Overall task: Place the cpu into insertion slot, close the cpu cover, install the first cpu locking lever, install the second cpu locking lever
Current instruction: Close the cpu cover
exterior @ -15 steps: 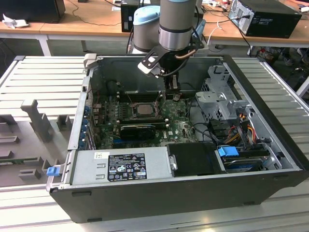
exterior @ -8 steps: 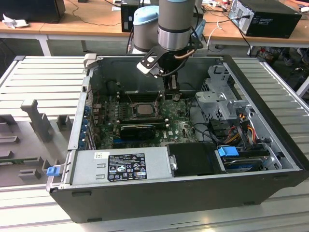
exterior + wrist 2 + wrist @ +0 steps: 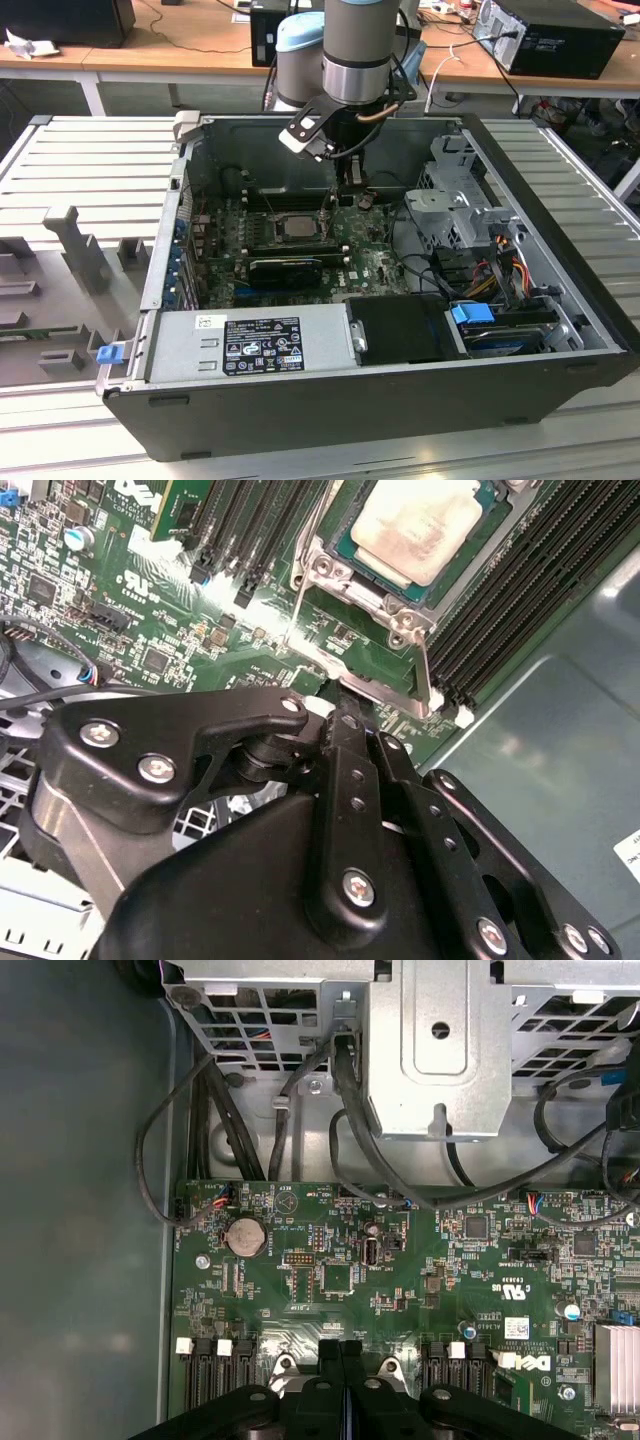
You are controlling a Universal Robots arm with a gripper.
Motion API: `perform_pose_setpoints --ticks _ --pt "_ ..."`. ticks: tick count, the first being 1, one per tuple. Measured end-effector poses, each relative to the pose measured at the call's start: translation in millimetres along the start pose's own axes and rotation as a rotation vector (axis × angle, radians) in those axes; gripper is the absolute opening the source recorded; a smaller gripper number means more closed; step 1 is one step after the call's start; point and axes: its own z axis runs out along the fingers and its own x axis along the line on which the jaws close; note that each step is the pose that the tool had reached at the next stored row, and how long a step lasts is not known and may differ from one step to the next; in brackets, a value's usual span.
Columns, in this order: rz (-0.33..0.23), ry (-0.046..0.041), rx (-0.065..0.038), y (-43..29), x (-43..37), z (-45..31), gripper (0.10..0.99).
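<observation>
Inside the open computer case (image 3: 350, 410), on the green motherboard (image 3: 400, 1290): cpu (image 3: 413, 525) lying flat within the insertion slot (image 3: 398, 620); gripper (image 3: 342, 1348) poised just beside the slot's rim, jaws closed together, anything pinched between them indiscernible.

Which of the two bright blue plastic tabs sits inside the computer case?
The blue tab on the drive bay, at the exterior view's right. The other blue tab juts from the case's outer corner at the exterior view's left.
</observation>
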Motion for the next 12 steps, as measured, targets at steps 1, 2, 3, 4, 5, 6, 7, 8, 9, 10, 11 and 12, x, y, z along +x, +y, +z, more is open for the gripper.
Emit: perform_pose_setpoints --ticks 1,2,3,4,5,6,7,8,9,10,11,12 --pt "0.000 0.0001 0.000 -0.4 0.0 0.0 0.106" --pt "0.000 0.0000 0.000 -0.9 0.0 0.1 0.106" --pt "0.000 0.0000 0.000 -1.3 0.0 0.0 0.106" --pt "0.000 -0.0001 0.000 -1.8 0.0 0.0 0.106" --pt "0.000 0.0000 0.000 -2.2 0.0 0.1 0.106" --pt "0.000 0.0001 0.000 -2.6 0.1 0.1 0.106" --pt "0.000 0.0000 0.000 -3.0 0.1 0.1 0.106" --pt "0.000 0.0000 0.000 -3.8 0.1 0.0 0.106" --pt "0.000 0.0001 0.000 -4.8 0.1 0.0 0.106" --pt "0.000 0.0000 0.000 -6.1 0.1 -0.1 0.106" --pt "0.000 0.0000 0.000 -7.0 0.1 -0.2 0.106" --pt "0.000 0.0000 0.000 -8.1 0.1 -0.2 0.106"
